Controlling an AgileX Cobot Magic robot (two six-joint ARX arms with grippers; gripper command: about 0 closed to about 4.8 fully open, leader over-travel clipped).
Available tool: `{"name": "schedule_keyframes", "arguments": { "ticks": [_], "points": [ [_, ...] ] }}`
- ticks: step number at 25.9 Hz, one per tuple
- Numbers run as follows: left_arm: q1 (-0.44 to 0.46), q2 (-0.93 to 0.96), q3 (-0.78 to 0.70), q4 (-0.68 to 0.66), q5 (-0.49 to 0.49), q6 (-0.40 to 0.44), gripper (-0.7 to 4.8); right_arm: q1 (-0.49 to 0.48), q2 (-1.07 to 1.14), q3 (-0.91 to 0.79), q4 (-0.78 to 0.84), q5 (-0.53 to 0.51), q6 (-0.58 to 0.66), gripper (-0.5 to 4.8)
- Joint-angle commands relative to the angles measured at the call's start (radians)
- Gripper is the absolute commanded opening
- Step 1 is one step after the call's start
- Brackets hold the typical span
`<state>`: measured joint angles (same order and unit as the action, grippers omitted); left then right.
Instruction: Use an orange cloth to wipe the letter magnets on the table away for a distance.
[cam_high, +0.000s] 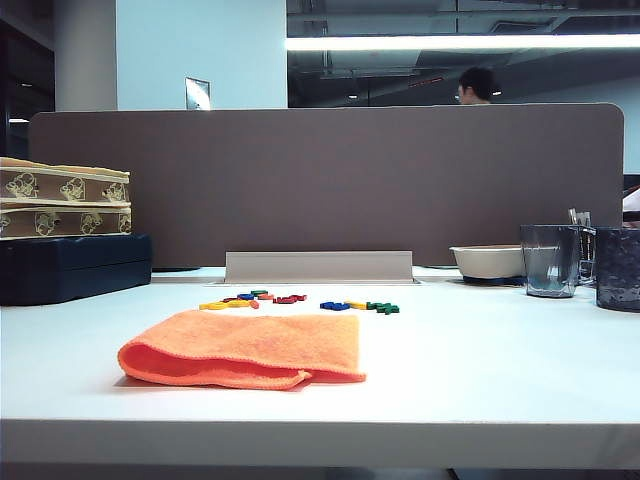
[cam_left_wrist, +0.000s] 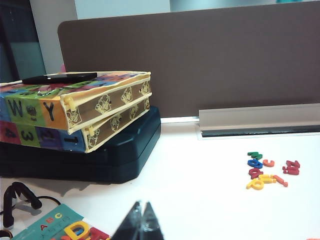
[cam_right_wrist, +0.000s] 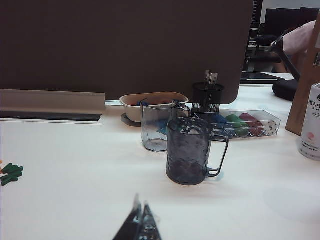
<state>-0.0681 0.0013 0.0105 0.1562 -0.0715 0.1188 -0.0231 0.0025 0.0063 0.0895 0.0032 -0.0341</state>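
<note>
The orange cloth (cam_high: 245, 348) lies folded on the white table (cam_high: 480, 370), near its front edge. Just behind it several letter magnets (cam_high: 300, 301) in red, blue, yellow and green are strewn in a loose row. In the left wrist view the letter magnets (cam_left_wrist: 267, 170) lie far off across the table, and a few green ones (cam_right_wrist: 11, 173) show in the right wrist view. My left gripper (cam_left_wrist: 142, 206) is shut and empty, high over the table away from the magnets. My right gripper (cam_right_wrist: 140, 205) is shut and empty too. Neither arm shows in the exterior view.
A dark case (cam_high: 75, 266) with two patterned boxes (cam_high: 62, 208) stacked on it stands at the left. At the right are a bowl (cam_high: 488, 261), a clear jug (cam_high: 549, 259) and a dark mug (cam_high: 617, 268). A brown divider panel (cam_high: 330, 180) closes the back.
</note>
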Motion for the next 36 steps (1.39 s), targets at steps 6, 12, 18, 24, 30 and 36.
{"name": "schedule_keyframes", "arguments": {
  "ticks": [6,12,18,24,30,36],
  "points": [
    [0.002,0.0,0.004,-0.028,0.003,0.0,-0.06,0.002,-0.003,-0.007,0.014,-0.005,0.002,-0.01],
    [0.002,0.0,0.004,-0.029,0.007,0.0,-0.06,0.002,-0.003,-0.007,0.048,-0.005,0.207,-0.01],
    [0.002,0.0,0.004,-0.029,0.008,0.0,-0.06,0.005,-0.003,0.0,0.074,-0.119,0.248,0.0],
    [0.002,0.0,0.004,-0.038,0.076,-0.029,-0.06,0.006,0.003,0.058,0.013,-0.185,0.25,0.52],
    [0.002,0.0,0.002,-0.07,0.135,-0.022,-0.06,0.006,0.078,0.132,0.009,-0.26,0.25,0.58],
    [0.002,0.0,-0.005,-0.08,0.113,-0.022,-0.06,0.007,0.328,0.283,0.005,-0.396,0.235,0.63]
  ]
}}
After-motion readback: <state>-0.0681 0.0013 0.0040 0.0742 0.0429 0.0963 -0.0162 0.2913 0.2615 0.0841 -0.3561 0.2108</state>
